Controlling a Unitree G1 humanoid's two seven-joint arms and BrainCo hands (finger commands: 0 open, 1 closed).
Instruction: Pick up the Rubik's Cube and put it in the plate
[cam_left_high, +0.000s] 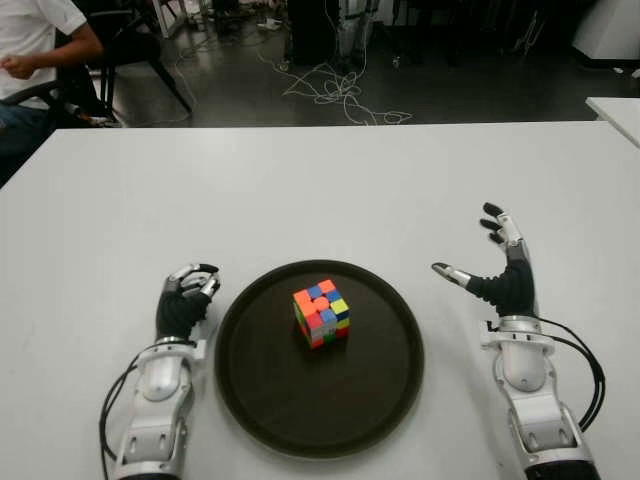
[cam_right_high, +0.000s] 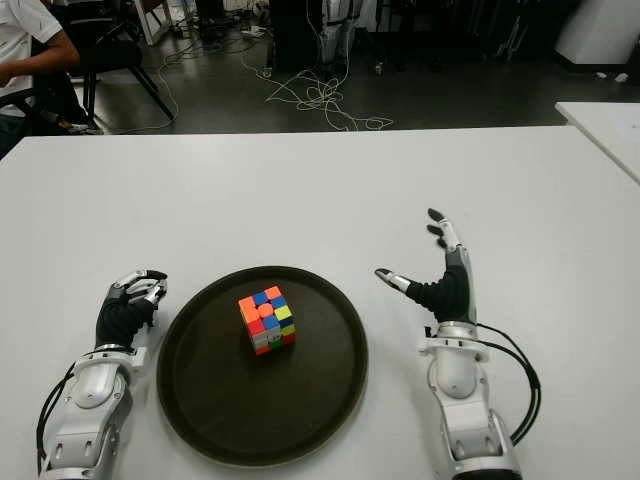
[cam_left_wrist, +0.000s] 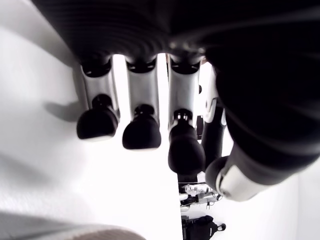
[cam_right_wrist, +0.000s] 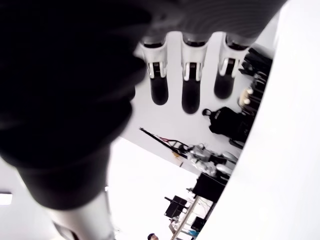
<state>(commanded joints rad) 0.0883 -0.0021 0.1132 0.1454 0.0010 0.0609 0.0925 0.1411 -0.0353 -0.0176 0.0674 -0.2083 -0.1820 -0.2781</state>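
Observation:
The Rubik's Cube (cam_left_high: 321, 313) sits inside the round dark plate (cam_left_high: 270, 400), a little above its middle, with an orange face up. My left hand (cam_left_high: 186, 303) shows just left of the plate's rim, its fingers (cam_left_wrist: 142, 132) curled and holding nothing. My right hand (cam_left_high: 492, 262) is to the right of the plate, its fingers (cam_right_wrist: 191, 95) stretched out and the thumb spread toward the rim, also holding nothing. Neither hand touches the cube.
The white table (cam_left_high: 320, 190) stretches wide behind the plate. A second white table corner (cam_left_high: 615, 110) shows at the far right. A seated person (cam_left_high: 30, 45) is at the back left, with cables (cam_left_high: 335, 95) on the floor beyond the table's far edge.

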